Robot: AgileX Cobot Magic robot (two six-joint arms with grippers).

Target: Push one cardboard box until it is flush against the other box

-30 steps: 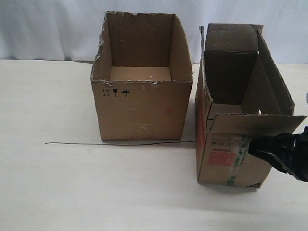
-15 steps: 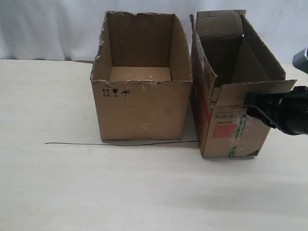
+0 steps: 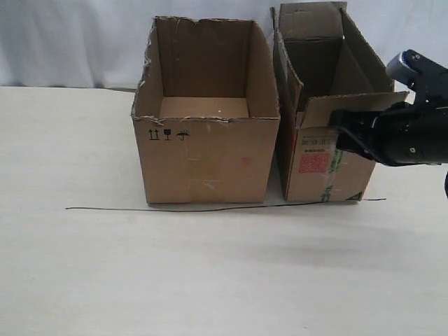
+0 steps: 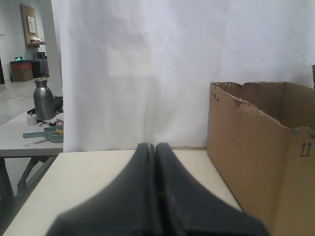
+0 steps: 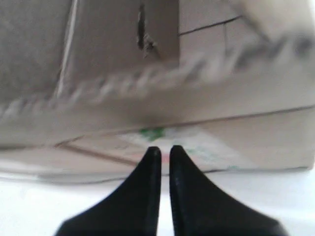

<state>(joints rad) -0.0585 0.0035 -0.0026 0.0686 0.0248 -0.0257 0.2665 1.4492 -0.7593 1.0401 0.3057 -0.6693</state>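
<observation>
The narrow cardboard box (image 3: 313, 171), with upright flaps, a red label and green-printed tape, stands right beside the wider torn-edged box (image 3: 203, 157). Their upper edges look nearly touching, and a thin gap shows lower down. My right gripper (image 3: 341, 134) presses against the narrow box's front flap from the right, its fingers a slit apart with nothing between them. In the right wrist view this gripper (image 5: 162, 149) points at the blurred, taped face of the narrow box (image 5: 206, 118). My left gripper (image 4: 155, 146) is shut and empty, with the wide box (image 4: 253, 162) off to its side.
A thin black line (image 3: 175, 208) runs across the table (image 3: 84, 266) along both boxes' front bottom edges. A white curtain (image 3: 70, 42) hangs behind. In the left wrist view, a side table carries a metal bottle (image 4: 43, 100).
The narrow box has slid back and left from the front right, ending beside the wide box. My right gripper moved with it, staying on the front flap.
</observation>
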